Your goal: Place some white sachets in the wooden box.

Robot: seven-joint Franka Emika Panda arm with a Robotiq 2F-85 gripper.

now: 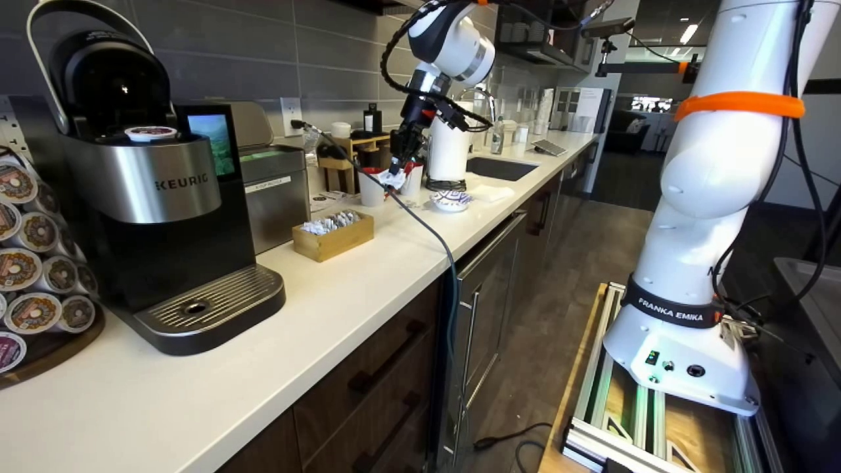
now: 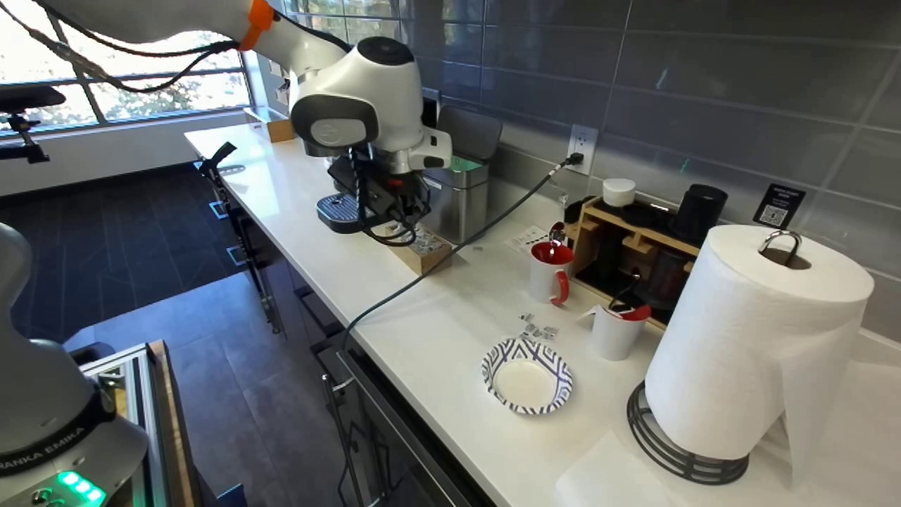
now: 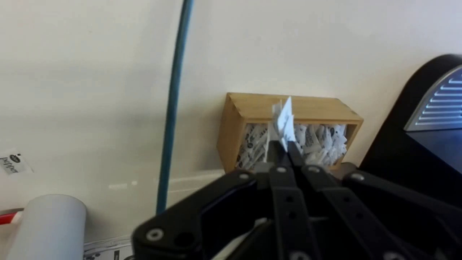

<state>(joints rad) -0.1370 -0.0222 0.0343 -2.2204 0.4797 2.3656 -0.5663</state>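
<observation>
The wooden box [image 1: 340,242] stands on the counter beside the coffee machine, filled with white sachets [image 1: 330,223]. The box is partly covered by the arm in an exterior view [image 2: 431,262]. In the wrist view, the box [image 3: 299,105] lies beyond the fingertips, with sachets inside [image 3: 321,139]. My gripper [image 3: 285,146] is shut on a few white sachets [image 3: 285,121], which stick out past its fingertips. In an exterior view, the gripper [image 1: 397,163] is raised above the counter with these sachets [image 1: 393,178]. Several loose sachets [image 2: 539,329] lie on the counter, one printed "pepper" [image 3: 15,163].
A cable [image 2: 408,285] crosses the counter near the box. The coffee machine [image 1: 164,263] and a steel bin [image 1: 279,197] stand close to it. Two white mugs [image 2: 545,278] [image 2: 616,334], a patterned bowl [image 2: 526,384], a wooden stand [image 2: 595,243] and a paper towel roll [image 2: 746,352] are farther along.
</observation>
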